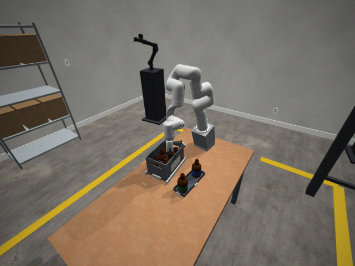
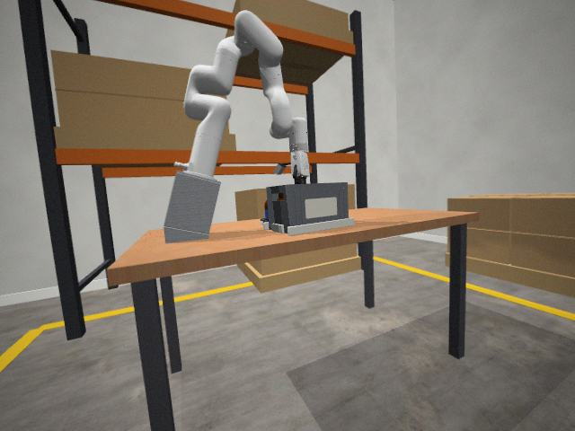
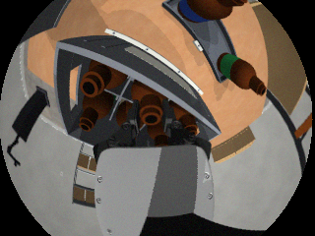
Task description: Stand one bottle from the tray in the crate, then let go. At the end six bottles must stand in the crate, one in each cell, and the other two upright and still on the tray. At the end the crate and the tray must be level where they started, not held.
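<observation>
My jaws (image 1: 170, 154) (image 2: 300, 180) grip bottle (image 3: 150, 112) in crate (image 1: 156, 168) (image 2: 296, 204) (image 3: 113, 64), others crowding round; wrist view shows necks, exterior view's crate wall hides them; green bottle (image 1: 182, 183) (image 3: 238, 71), blue bottle (image 1: 196, 168) (image 2: 267, 211) (image 3: 202, 11) upright on tray (image 1: 189, 182) (image 3: 204, 34).

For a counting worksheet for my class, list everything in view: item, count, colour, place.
Held bottle: one, brown, in the crate
Other crate bottles: at least four visible, brown, around it
Green-banded bottle: one, brown, on the tray
Blue-banded bottle: one, brown, on the tray
Crate: one, grey, on the table
Tray: one, dark grey, beside the crate
Rails: several, pale, around the crate
Table: one, brown-topped, on the floor
Pedestal with jointed stand: one, black, behind
Shelf unit: one, grey, by the wall
Pallet rack: one, black and orange, beyond the table
Boxes: many, tan, on storage and floor
Outlets: two, white, walls
Lines: several, yellow, floor
Arm: one, white, on a grey block
Gripper: one, white and black, shut on the held bottle
</observation>
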You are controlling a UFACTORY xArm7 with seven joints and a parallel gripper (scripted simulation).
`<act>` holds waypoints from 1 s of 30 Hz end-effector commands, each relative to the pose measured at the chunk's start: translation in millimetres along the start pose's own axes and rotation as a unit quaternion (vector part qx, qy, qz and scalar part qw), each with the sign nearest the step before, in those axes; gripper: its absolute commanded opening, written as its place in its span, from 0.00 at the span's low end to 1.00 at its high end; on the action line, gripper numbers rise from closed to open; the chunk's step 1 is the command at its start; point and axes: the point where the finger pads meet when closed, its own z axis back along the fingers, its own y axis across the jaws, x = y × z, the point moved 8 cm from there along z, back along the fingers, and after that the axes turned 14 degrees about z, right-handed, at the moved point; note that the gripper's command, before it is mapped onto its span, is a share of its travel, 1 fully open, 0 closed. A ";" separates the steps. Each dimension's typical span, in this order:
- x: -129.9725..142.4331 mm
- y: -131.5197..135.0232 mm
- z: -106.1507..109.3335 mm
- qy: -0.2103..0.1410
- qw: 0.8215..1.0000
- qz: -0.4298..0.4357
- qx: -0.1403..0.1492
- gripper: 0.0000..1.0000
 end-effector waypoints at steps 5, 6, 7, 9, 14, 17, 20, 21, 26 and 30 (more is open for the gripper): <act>0.0 0.3 -0.1 0.000 1.000 0.000 0.001 0.00; 0.0 0.3 -0.1 0.000 1.000 0.000 0.001 0.00; 0.0 0.3 -0.1 0.000 1.000 0.000 0.001 0.00; 0.0 0.3 -0.1 0.000 1.000 0.000 0.001 0.00; 0.0 0.3 -0.1 0.000 1.000 0.000 0.001 0.65; 0.0 0.3 -0.1 0.000 1.000 0.000 0.001 0.65; 0.0 0.3 -0.1 0.000 1.000 0.000 0.001 0.65; 0.0 0.3 -0.1 0.000 1.000 0.000 0.001 0.65; 0.0 0.3 -0.1 0.000 1.000 0.000 0.001 0.65; 0.0 0.3 -0.1 0.000 1.000 0.000 0.001 0.65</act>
